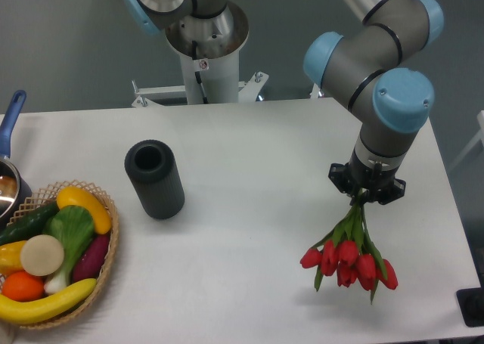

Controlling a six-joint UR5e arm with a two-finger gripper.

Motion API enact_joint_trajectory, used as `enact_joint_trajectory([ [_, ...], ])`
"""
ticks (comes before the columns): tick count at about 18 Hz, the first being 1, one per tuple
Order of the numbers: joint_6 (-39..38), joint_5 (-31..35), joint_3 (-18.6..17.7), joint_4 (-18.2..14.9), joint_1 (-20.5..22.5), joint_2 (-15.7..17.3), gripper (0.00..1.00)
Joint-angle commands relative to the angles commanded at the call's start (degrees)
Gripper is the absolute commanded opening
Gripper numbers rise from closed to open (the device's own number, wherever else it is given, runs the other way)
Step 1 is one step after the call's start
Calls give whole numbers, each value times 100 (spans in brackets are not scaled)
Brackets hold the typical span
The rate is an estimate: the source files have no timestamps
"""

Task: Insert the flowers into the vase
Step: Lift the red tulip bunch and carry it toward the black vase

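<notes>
Flowers (349,255) hang below tool (364,198), stems clamped.

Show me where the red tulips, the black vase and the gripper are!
red tulips (348,257), fixed camera, on the red blooms.
black vase (159,189), fixed camera, on its side wall.
gripper (366,193), fixed camera, between its fingertips on the stems.

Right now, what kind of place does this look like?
Probably a robotics lab set up like a home tabletop: a pedestal-mounted arm whose gripper holds the flowers, on a plain white table with a black vase and a wicker basket of produce.
</notes>
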Motion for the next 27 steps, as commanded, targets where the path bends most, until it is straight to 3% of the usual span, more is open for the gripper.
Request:
enact_joint_trajectory([
  [10,-9,-297,35,140,9,149,0],
  [14,-105,-1448,26,657,70,369,0],
  [20,-597,-3407,18,1414,44,422,0],
  [22,-633,-3629,9,1581,9,474,0],
  [24,-589,-3760,-96,1608,-61,702,0],
  [27,-1070,-5034,-508,2239,-176,1106,0],
])
